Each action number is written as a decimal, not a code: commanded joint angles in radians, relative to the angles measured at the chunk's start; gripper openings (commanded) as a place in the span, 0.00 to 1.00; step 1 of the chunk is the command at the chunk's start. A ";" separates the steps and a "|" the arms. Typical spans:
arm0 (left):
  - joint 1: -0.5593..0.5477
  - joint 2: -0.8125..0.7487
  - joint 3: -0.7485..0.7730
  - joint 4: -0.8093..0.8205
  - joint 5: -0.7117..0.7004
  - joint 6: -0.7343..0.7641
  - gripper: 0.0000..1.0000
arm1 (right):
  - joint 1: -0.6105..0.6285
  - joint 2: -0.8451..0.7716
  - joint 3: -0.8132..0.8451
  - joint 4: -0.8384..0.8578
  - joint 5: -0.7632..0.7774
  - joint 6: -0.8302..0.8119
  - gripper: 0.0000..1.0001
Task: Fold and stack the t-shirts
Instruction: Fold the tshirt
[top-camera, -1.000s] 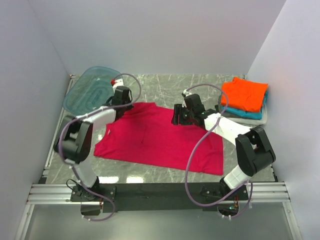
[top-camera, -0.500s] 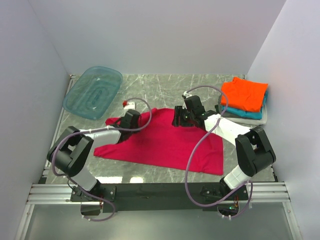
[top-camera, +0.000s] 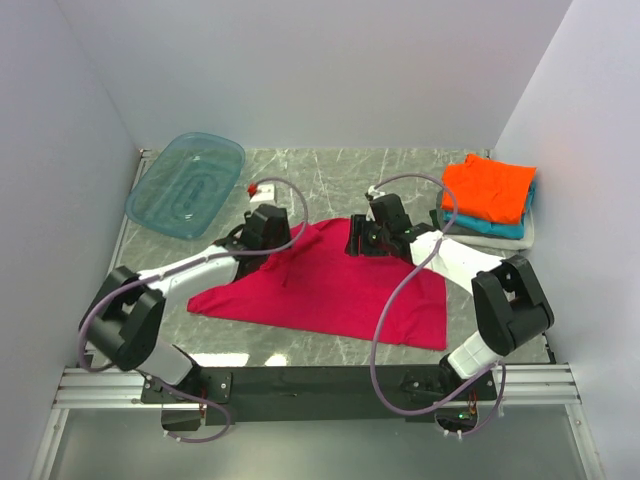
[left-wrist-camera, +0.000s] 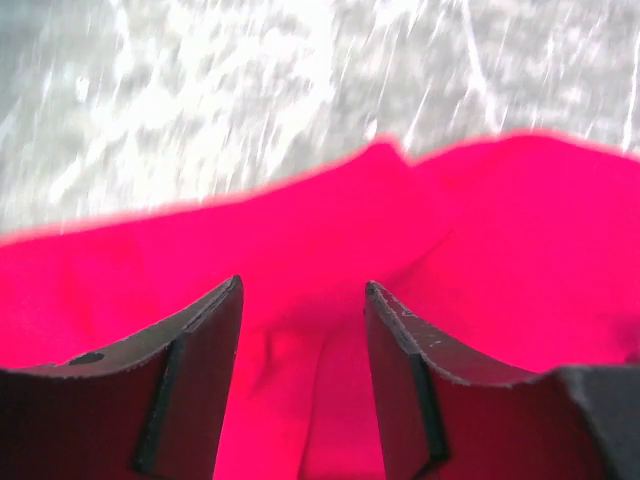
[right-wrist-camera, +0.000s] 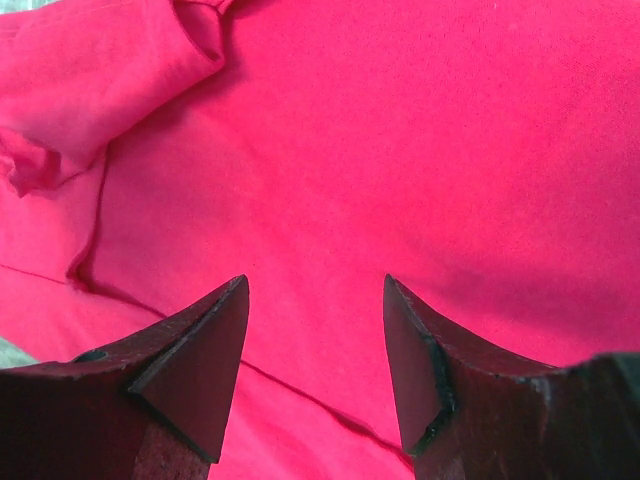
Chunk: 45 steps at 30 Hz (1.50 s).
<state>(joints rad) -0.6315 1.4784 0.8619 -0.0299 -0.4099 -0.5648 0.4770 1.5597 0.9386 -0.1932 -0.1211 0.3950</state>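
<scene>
The crimson-magenta t-shirt (top-camera: 340, 290) lies spread on the grey marble-patterned table (top-camera: 330, 170), filling the middle of it, with its wide hem toward 5 o'clock. In the right wrist view one sleeve (right-wrist-camera: 110, 70) lies doubled over on the body of the shirt, at 10 o'clock from the fingers.

The left gripper (top-camera: 262, 226) is over the shirt's far left edge, at about 10 o'clock on the cloth. Its jaws are spread, with nothing pinched between them and red cloth below. The right gripper (top-camera: 360, 238) is over the shirt's far edge at 12 o'clock, jaws also spread above flat fabric and holding nothing.

At 2 o'clock on the table sits a stack of folded shirts: the orange t-shirt (top-camera: 487, 188) on top, the teal t-shirt (top-camera: 508, 230) under it, and the grey-white t-shirt (top-camera: 470, 238) at the bottom. A translucent teal plastic tub (top-camera: 187, 183) rests at 10 o'clock, apart from the red shirt
</scene>
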 joint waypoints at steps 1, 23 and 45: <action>0.019 0.119 0.122 0.050 0.006 0.078 0.57 | -0.006 -0.061 -0.015 0.021 0.006 -0.012 0.63; 0.113 0.393 0.247 0.047 0.276 0.140 0.54 | -0.014 -0.308 -0.141 -0.052 0.043 -0.013 0.63; 0.113 0.226 0.266 0.033 0.166 0.131 0.04 | -0.014 -0.331 -0.155 -0.061 0.063 -0.008 0.63</action>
<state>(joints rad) -0.5148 1.8080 1.1023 -0.0162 -0.2150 -0.4385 0.4702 1.2613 0.7906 -0.2558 -0.0868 0.3950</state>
